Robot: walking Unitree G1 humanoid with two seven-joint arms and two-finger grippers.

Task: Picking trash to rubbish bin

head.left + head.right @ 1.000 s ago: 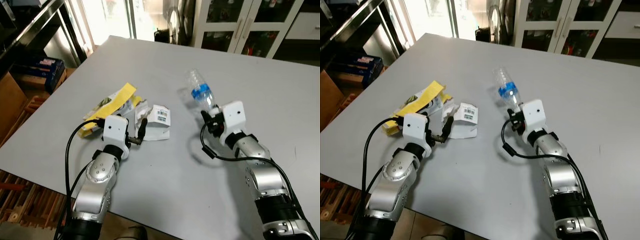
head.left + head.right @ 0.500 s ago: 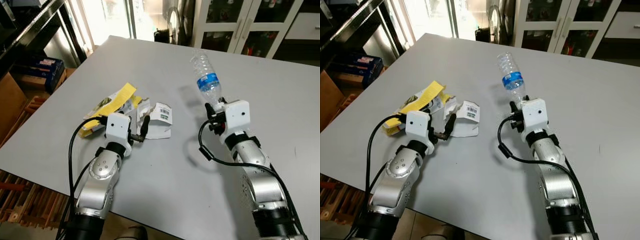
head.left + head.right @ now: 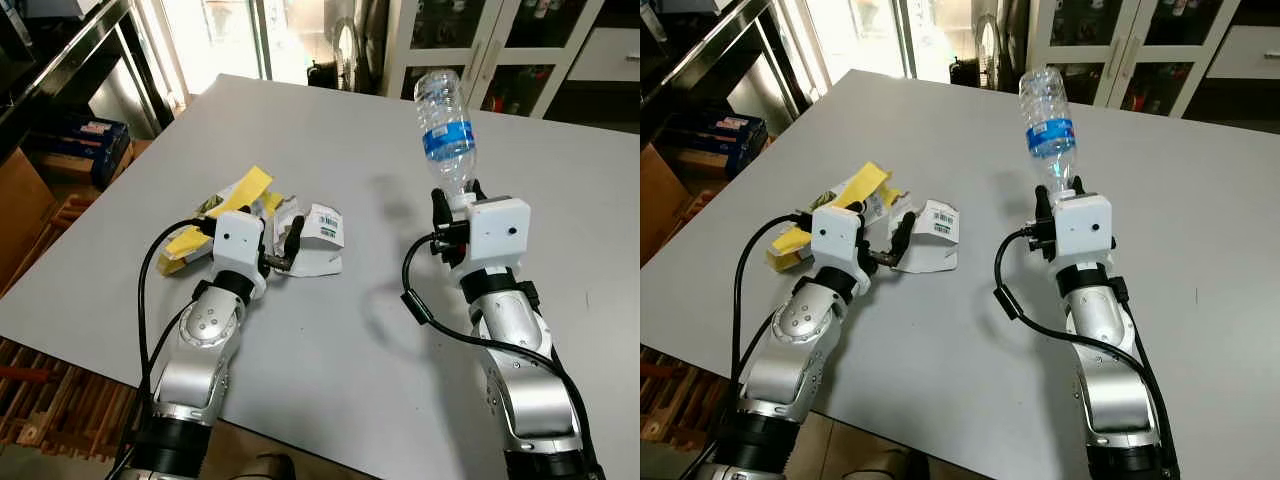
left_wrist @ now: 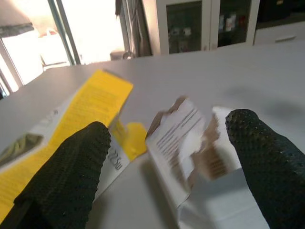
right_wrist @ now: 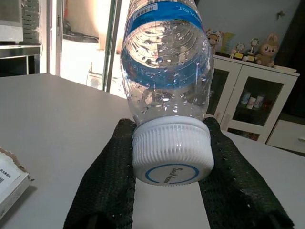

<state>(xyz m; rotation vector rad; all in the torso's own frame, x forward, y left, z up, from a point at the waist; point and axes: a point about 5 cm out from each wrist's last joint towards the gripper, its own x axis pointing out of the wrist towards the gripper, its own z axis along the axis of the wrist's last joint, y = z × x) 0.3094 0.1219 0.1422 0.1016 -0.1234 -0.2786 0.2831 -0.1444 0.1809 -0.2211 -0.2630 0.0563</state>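
Pinching the white cap end of the plastic bottle [image 5: 166, 86], the right gripper [image 3: 1061, 205] has its two black fingers [image 5: 108, 181] pressed in on either side of the neck, so the bottle stands cap-down and base-up above the wrist, clear of the grey table [image 3: 330, 130] and leaning a little away from the robot. It looks empty apart from droplets inside (the blue label band sits partway up the body). Across the table, the left gripper [image 3: 281, 244] hovers low with its fingers spread wide and nothing between them, their tips reaching either side of the torn white carton [image 3: 318, 236] with the barcode, while the flattened yellow packet [image 3: 222, 214] lies just beside it on the robot's left. No rubbish bin can be made out, so the bottle has yet to be carried off somewhere. The weak point, as I judge it, is the hold itself: the fingers bear on a small round cap with the whole length of the bottle cantilevered above, so any swing or turn of the body could lever it sideways and let it pivot or slip out. On the other side, the carton is light and crumpled; closing on it at a shallow angle could simply push it along the table or nip only a loose flap that tears away.
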